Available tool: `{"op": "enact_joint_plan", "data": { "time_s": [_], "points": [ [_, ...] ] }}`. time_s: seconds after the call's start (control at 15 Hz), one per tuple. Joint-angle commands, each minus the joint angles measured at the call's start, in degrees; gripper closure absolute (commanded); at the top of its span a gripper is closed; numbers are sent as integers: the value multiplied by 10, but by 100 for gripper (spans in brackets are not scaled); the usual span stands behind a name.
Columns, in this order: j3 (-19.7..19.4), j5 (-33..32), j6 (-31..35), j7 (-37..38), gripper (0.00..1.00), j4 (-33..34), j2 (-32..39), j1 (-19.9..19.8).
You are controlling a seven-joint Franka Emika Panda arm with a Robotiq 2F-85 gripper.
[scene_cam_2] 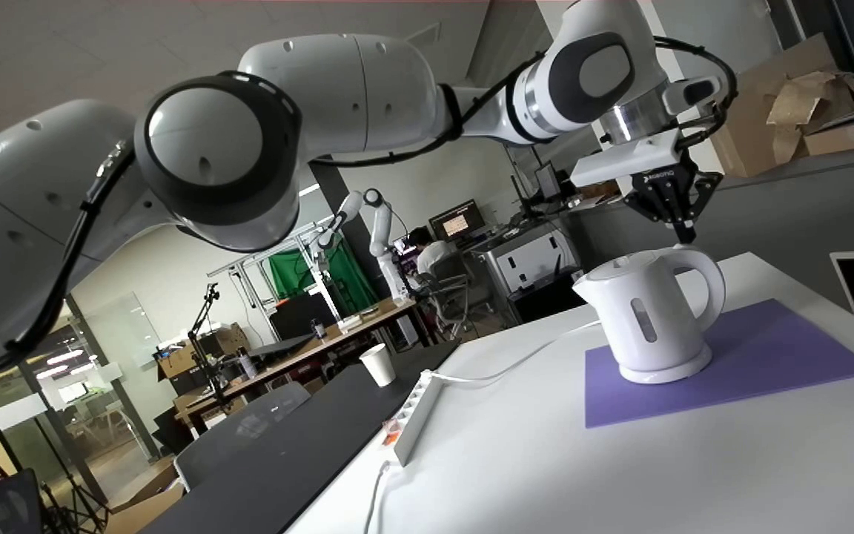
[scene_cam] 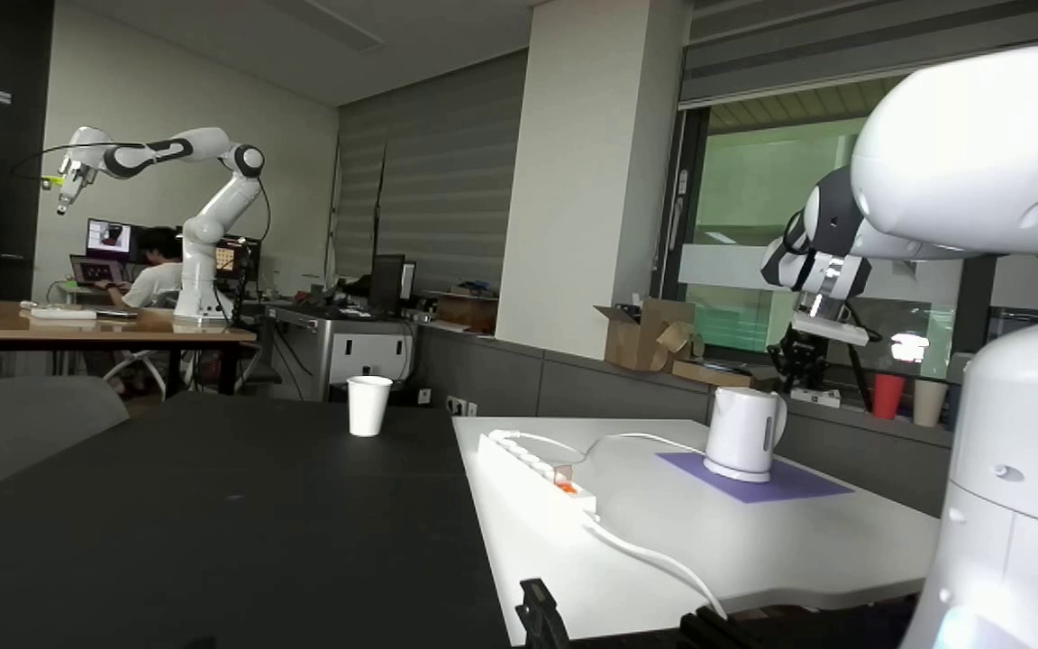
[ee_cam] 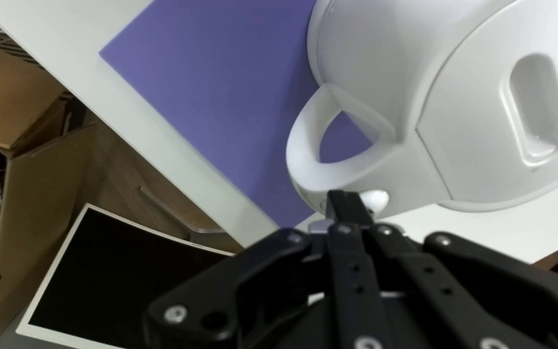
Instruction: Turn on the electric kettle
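The white electric kettle stands upright on its base on a purple mat, in both exterior views (scene_cam: 740, 433) (scene_cam_2: 653, 319) and seen from above in the wrist view (ee_cam: 492, 111). Its loop handle (ee_cam: 308, 155) points toward my gripper. A glossy white switch tab (ee_cam: 376, 200) on the top of the handle is partly hidden by my fingertips. My gripper (ee_cam: 348, 206) has its fingers together with nothing between them. In an exterior view the gripper tips (scene_cam_2: 685, 236) are right at the top of the handle. I cannot tell whether they touch it.
The purple mat (scene_cam: 807, 487) lies on a white table (scene_cam_2: 516, 460). A white power strip (scene_cam: 537, 473) with a cord (scene_cam_2: 523, 360) lies nearby. A paper cup (scene_cam: 368, 406) stands on a black table (scene_cam: 240, 505). A black panel (ee_cam: 114, 276) lies beyond the table edge.
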Motion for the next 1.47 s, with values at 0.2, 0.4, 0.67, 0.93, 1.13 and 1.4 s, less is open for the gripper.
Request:
{"op": "enact_joint_plan", "data": {
  "time_s": [0.2, 0.4, 0.67, 0.93, 1.13, 1.4],
  "points": [
    [9, 3, 7, 5, 100, 46, 22, 1],
    [8, 3, 17, 5, 100, 49, 26, 2],
    [8, 2, 26, 5, 100, 52, 32, 2],
    [8, 2, 29, 5, 100, 54, 38, 5],
    [8, 2, 26, 6, 100, 54, 39, 8],
    [7, 0, 26, 6, 100, 52, 39, 11]
  ]
}}
